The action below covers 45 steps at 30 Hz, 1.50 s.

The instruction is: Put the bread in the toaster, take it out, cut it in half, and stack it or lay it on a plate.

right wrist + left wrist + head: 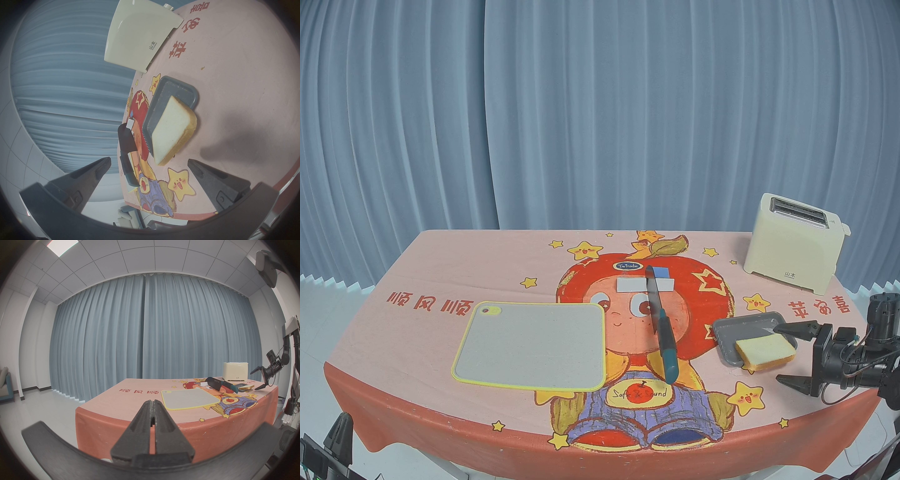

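Observation:
A slice of bread (765,351) lies on a grey plate (737,328) near the table's right front, partly over the plate's near rim. My right gripper (777,353) sits just right of it a little above the table, open, one finger on either side of the slice's end without touching it. In the right wrist view the bread (173,129) lies just beyond the open gripper (148,162). The cream toaster (797,242) stands at the back right with empty slots. My left gripper (153,419) is shut on nothing, low off the table's left front corner.
A grey cutting board (530,344) with a yellow rim lies left of centre. A knife (662,325) with a teal handle lies between the board and the plate, handle toward me. A curtain hangs behind the table (444,262).

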{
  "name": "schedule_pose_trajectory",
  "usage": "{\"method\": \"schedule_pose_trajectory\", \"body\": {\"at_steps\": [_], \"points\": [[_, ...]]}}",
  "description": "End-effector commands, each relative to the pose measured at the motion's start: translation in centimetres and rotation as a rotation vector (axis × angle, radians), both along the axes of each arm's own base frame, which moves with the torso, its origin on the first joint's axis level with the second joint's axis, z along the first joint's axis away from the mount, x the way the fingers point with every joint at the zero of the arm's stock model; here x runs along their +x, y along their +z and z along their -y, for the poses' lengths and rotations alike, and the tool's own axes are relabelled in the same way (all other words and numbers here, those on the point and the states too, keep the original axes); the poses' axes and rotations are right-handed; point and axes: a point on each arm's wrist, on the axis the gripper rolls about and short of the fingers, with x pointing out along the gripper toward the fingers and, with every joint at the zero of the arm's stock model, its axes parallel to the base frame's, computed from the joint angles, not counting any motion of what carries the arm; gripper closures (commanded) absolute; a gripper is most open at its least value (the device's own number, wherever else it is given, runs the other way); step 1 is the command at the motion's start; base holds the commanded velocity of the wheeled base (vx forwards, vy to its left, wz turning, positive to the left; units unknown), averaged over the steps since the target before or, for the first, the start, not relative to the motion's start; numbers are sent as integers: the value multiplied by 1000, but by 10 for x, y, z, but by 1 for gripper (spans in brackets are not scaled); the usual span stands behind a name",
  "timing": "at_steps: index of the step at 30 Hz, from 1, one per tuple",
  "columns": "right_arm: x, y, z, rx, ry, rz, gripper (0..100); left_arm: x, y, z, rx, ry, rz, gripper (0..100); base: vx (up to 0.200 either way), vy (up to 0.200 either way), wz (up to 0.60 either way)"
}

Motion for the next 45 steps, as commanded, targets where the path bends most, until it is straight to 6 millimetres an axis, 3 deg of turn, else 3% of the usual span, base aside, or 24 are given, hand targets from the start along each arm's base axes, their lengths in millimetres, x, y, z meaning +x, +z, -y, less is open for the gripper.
{"method": "schedule_pose_trajectory", "body": {"at_steps": [1,45], "points": [[1,0,1,0,-8,-1,0,0,-5,0,0,0,-3,100,0,0,0],[23,-5,1,7,-14,-18,0,0,-5,0,0,0,-3,100,0,0,0]]}}
